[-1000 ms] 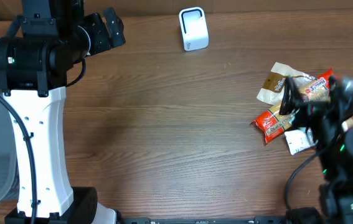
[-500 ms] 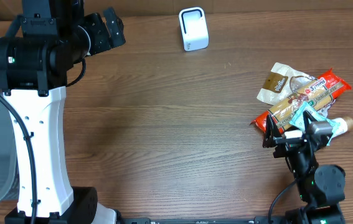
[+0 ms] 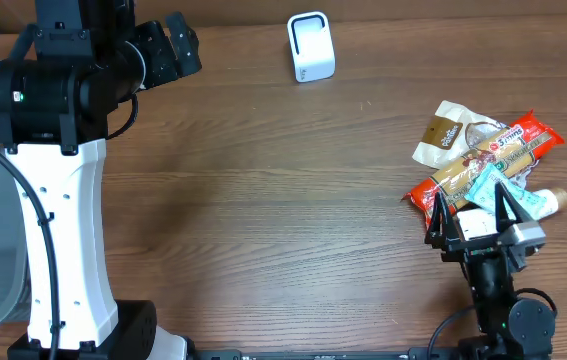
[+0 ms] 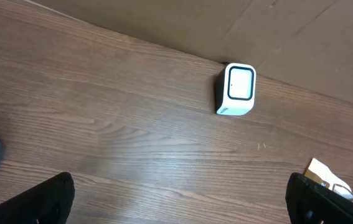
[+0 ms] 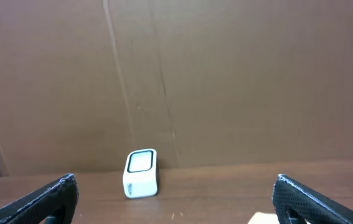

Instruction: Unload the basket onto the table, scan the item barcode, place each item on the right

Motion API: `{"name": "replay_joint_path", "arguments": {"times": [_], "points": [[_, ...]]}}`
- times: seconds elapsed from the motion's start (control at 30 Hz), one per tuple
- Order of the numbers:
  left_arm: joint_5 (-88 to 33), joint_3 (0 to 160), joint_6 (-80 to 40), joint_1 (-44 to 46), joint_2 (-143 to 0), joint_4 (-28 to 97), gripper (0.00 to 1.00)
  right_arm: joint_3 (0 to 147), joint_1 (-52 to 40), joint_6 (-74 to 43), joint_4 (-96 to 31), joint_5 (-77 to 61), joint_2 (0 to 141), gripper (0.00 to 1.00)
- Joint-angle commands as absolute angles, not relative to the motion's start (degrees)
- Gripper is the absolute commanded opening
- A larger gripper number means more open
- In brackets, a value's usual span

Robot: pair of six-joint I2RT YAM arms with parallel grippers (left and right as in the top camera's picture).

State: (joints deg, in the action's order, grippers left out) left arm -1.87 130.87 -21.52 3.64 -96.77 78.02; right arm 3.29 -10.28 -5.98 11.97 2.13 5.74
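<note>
**Both grippers spread wide, nothing held**

The right gripper [image 3: 473, 214] has its black fingers splayed and empty, over the near edge of a heap of crinkly snack packets [image 3: 483, 160]: a glossy red-and-tan wrapper [image 3: 521, 140], a tan pouch [image 3: 445, 133], a teal sachet [image 3: 490, 183]; the white scanner [image 5: 141, 173], a rounded box with a dark-rimmed window, stands well ahead of it on the wood-grain table [image 3: 283, 200]; the left gripper [image 3: 185, 42] is likewise spread and empty, the scanner ahead and slightly to its right.
</note>
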Motion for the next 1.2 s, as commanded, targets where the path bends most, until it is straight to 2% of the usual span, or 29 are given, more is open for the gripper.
{"name": "replay_joint_path", "arguments": {"times": [0.0,0.27,0.53,1.17], "points": [[-1.7,131.2,-22.3,3.5,-97.1,77.8,1.00,2.3,-10.8,-5.9,12.4,2.5,2.7,1.00],[-1.7,131.2,-22.3,3.5,-97.1,77.8,1.00,0.5,-10.8,-5.9,14.3,2.5,0.2,1.00],[-1.7,131.2,-22.3,3.5,-97.1,77.8,1.00,0.5,-10.8,-5.9,-4.9,0.5,0.2,1.00],[-1.7,131.2,-22.3,3.5,-97.1,77.8,1.00,0.5,-10.8,-5.9,-4.8,-0.1,0.2,1.00]]}}
